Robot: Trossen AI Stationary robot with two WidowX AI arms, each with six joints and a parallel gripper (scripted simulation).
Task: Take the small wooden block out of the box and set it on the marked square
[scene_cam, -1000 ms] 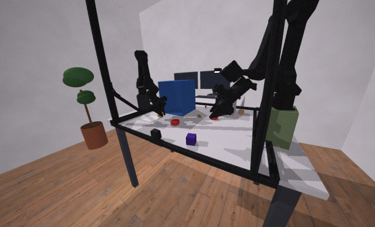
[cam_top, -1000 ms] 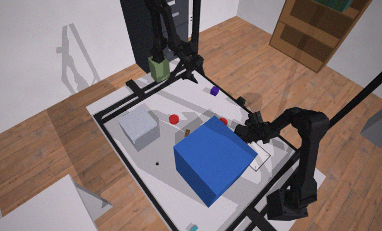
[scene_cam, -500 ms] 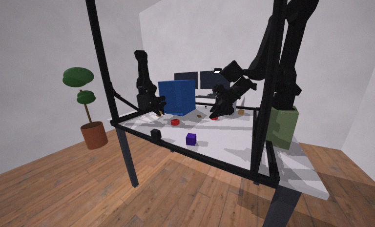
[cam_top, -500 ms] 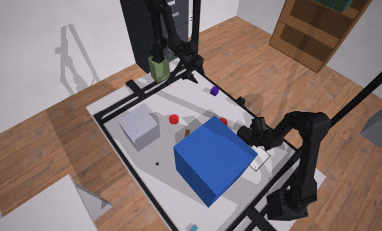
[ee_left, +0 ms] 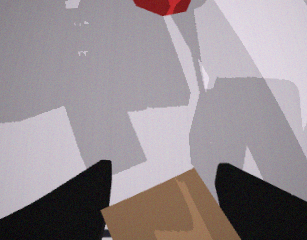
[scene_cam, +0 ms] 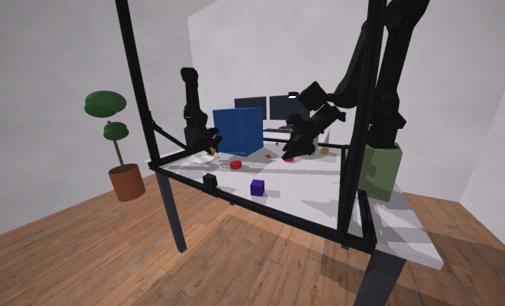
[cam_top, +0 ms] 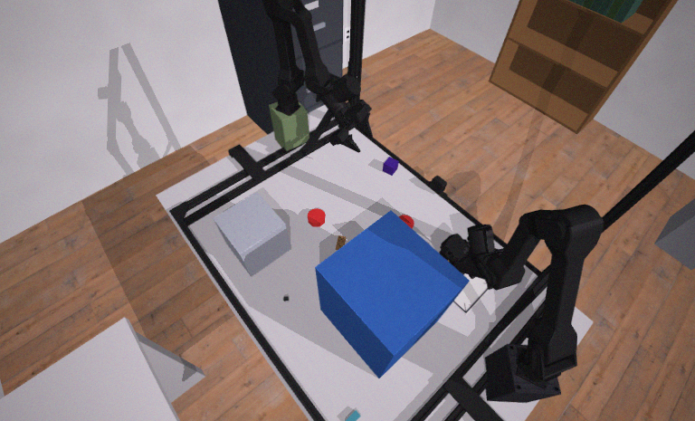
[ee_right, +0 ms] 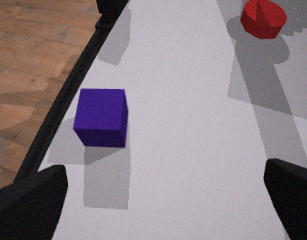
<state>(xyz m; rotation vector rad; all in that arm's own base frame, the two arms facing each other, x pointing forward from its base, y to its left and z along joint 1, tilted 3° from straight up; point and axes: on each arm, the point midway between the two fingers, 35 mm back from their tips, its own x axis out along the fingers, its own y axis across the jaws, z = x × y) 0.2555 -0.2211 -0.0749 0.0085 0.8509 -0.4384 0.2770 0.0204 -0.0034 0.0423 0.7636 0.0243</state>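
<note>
My left gripper (scene_cam: 214, 148) (ee_left: 164, 172) is shut on the small wooden block (scene_cam: 212, 151) (ee_left: 158, 215), which sits turned at an angle between the fingers. They are outside the blue box (cam_top: 389, 288) (scene_cam: 238, 131), beside it. In the top view the fingers and block are hidden behind the wrist. The marked square (cam_top: 465, 310), a thin dark outline, lies on the table beside the box, partly covered by the left arm. The block's exact height above the table cannot be told. My right gripper (cam_top: 346, 142) (ee_right: 167, 174) is open and empty, far from the box.
A purple cube (cam_top: 390, 166) (scene_cam: 257, 187) (ee_right: 100, 112) is near the table's edge. Two red discs, one (cam_top: 316, 217) farther from the box and one (cam_top: 406, 222) beside it, lie on the table. A pale grey box (cam_top: 256, 227) and small brown piece (cam_top: 341, 242) stand apart.
</note>
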